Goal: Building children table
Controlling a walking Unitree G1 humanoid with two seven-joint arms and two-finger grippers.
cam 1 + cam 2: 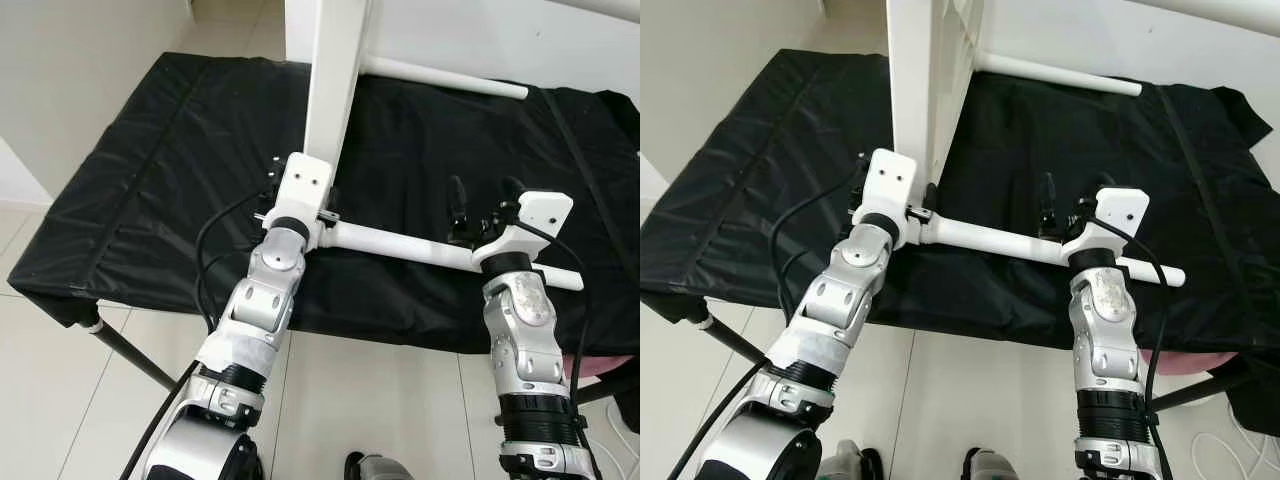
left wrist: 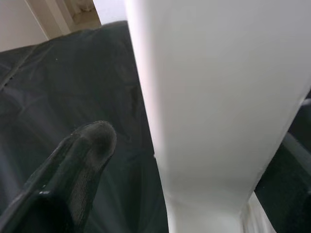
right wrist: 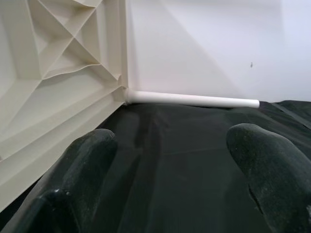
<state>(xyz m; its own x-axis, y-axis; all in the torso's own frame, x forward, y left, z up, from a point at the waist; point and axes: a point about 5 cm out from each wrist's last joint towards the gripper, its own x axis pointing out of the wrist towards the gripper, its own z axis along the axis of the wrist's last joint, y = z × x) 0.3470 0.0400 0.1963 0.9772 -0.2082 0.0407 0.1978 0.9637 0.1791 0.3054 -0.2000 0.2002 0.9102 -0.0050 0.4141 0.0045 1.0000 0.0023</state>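
Two white legs are already seated in the upended children's tabletop [image 1: 335,70], which stands on edge on the black cloth [image 1: 150,180] with its ribbed underside [image 3: 53,73] facing the right arm, so that the sockets can be reached from the side. The near leg [image 1: 400,242] runs from the lower corner of the tabletop toward 3 o'clock, passing beneath the right wrist; the far leg [image 1: 445,77] lies at about 1 o'clock, pointing the same way. The left gripper [image 1: 300,200] sits at the corner where the near leg meets the top, apparently steadying that joint; one of its fingers [image 2: 82,155] lies just beside the white edge, but whether the pair is clamped I cannot tell. The right gripper [image 1: 485,205] hovers just past the near leg toward its free end, with its fingers [image 3: 92,160] spread apart and empty, black cloth between them. My reading is that the right arm stands ready to support or press the leg. Beneath everything is a low cloth-draped platform on a pale tiled floor [image 1: 380,390], with white walls [image 1: 70,70] from 10 to 12 o'clock.
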